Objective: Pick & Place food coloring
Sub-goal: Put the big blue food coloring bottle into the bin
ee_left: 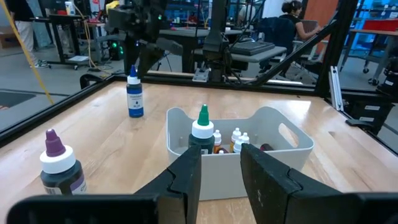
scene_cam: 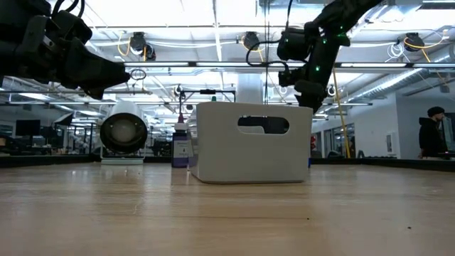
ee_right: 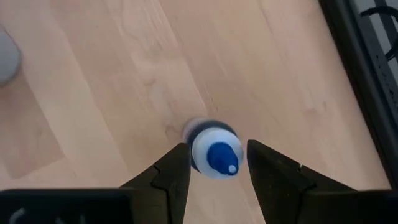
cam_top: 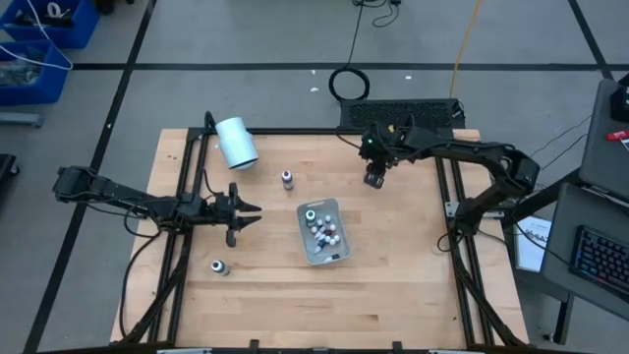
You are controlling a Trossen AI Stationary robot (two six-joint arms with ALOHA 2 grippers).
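- Since the right claw [ee_right: 216, 155] is the one with something right under it, starting there: its two fingers are part open above a blue-topped bottle [ee_right: 214, 152], seen from straight above. It's just framed, not gripped.
- From the table-level camera that claw hangs up in the air, higher than the top of the tray, over the far right part of the table [cam_top: 393, 295].
- That bottle stands on the wood under it, with the black frame rail running near it.
- While that goes on, the left claw [ee_left: 221, 158] hangs over the left side of the table, pointing at the tray. Its fingers are only a little way apart and I can't see anything between them.
- Right in front of it is the tray [cam_top: 335, 258], about mid-table, with a bunch of little bottles [cam_top: 325, 234] inside. A green-topped bottle [ee_left: 203, 127] stands upright at the tray end nearest that claw.
- The blue-topped bottle [cam_top: 287, 179] stands alone on the wood beyond the tray, towards the far edge.
- A purple-topped bottle [ee_left: 58, 163] stands by itself at the near left, well apart from the tray.
- Big white cylinder [cam_top: 236, 144] lies on its side at the far left corner.
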